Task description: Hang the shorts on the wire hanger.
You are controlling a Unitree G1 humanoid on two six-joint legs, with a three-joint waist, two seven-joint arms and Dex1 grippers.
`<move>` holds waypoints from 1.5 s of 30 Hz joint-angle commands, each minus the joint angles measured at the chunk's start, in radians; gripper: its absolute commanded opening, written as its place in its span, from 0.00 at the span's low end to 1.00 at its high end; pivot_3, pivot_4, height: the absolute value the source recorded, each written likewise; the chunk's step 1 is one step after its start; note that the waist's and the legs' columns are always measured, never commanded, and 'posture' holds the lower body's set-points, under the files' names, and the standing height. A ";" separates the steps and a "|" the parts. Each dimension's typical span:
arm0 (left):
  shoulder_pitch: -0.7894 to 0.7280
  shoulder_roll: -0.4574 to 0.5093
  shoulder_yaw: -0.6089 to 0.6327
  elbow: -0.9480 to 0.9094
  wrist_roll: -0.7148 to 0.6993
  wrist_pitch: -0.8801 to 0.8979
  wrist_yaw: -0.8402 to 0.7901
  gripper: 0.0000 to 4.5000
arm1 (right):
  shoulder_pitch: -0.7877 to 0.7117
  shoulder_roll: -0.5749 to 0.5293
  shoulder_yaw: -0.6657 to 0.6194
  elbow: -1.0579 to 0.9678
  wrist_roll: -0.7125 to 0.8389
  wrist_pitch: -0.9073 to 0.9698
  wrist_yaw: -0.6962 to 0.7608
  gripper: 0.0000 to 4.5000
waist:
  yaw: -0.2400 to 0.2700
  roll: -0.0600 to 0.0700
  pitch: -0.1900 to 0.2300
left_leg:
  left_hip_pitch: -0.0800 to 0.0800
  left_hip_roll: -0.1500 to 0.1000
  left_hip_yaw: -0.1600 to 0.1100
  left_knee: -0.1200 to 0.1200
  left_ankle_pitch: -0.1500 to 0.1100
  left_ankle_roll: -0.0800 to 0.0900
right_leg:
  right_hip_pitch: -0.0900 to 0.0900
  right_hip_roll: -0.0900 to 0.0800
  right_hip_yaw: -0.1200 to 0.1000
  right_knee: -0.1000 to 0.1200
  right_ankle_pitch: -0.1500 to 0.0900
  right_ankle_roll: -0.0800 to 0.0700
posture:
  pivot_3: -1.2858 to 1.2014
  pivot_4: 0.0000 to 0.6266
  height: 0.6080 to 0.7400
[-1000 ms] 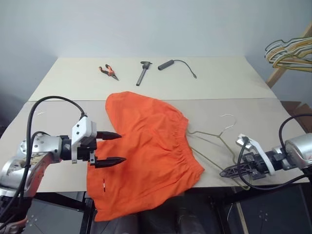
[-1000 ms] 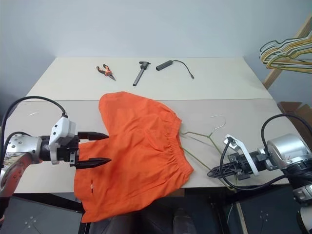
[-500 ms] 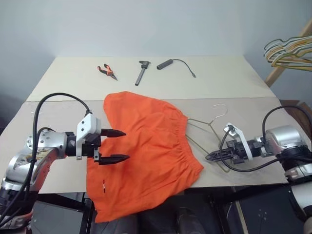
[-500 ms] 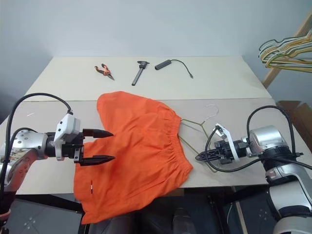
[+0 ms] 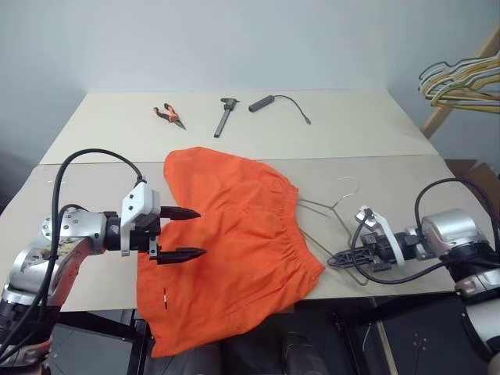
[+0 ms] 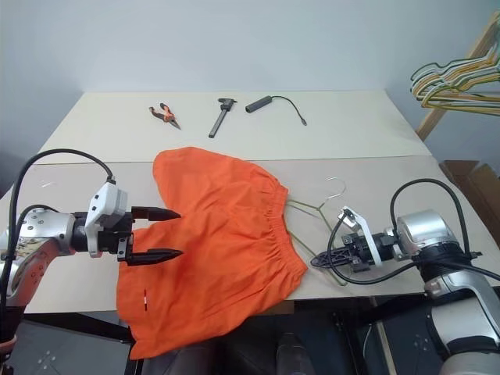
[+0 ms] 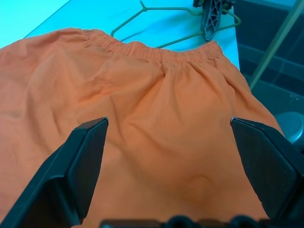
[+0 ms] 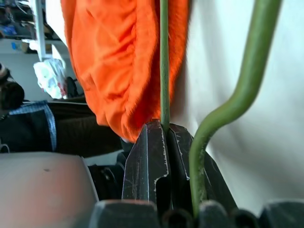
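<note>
the right gripper (image 6: 322, 260) is clenched on the wire hanger (image 6: 316, 208), apparently its bottom bar, just beside the shorts (image 5: 234, 242) spread on the table (image 5: 344, 125); the left gripper (image 5: 190, 233) hovers released over them; next, thread hanger into waistband.

Our two arms reach in over the worktop (image 5: 391, 125), one from each side.

Our left gripper (image 5: 181, 233) hangs at the worktop's near left, pointing inward toward the middle, its two black fingers (image 7: 80, 161) spread wide apart with nothing between them. Our right gripper (image 6: 322, 260) lies low at the worktop's near right edge, pointing inward and slightly down, its fingers (image 8: 147, 166) pressed together and pinching a thin wire of the wire hanger (image 6: 312, 207). Both forearms angle in from the worktop's outer sides, black cables looping over the wrists.
</note>
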 commanded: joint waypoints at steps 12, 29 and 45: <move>-0.017 0.023 0.019 -0.013 0.012 -0.028 -0.001 1.00 | -0.114 0.103 -0.092 0.215 -0.094 -0.171 -0.029 0.00 | 0.007 -0.004 -0.021 | -0.001 0.000 0.000 0.000 0.001 -0.002 | 0.000 -0.001 -0.001 0.001 0.000 0.000 | 0.55 0.04 1.00; -0.292 -0.006 -0.045 0.248 0.121 -0.158 -0.035 1.00 | 0.002 -0.006 -0.016 -0.630 -0.417 -0.525 -0.407 0.00 | -0.012 -0.001 -0.040 | -0.005 0.000 0.000 0.000 0.002 -0.003 | -0.007 0.000 0.000 0.003 0.000 0.000 | 0.50 0.02 1.00; -0.730 -0.146 -0.319 0.869 0.451 -0.718 -0.340 1.00 | -0.097 -0.051 0.071 -0.811 -0.460 -0.495 -0.261 0.00 | -0.059 0.001 -0.061 | -0.009 -0.001 0.000 0.003 0.002 -0.004 | -0.009 -0.001 -0.001 0.004 0.000 0.000 | 0.47 0.00 1.00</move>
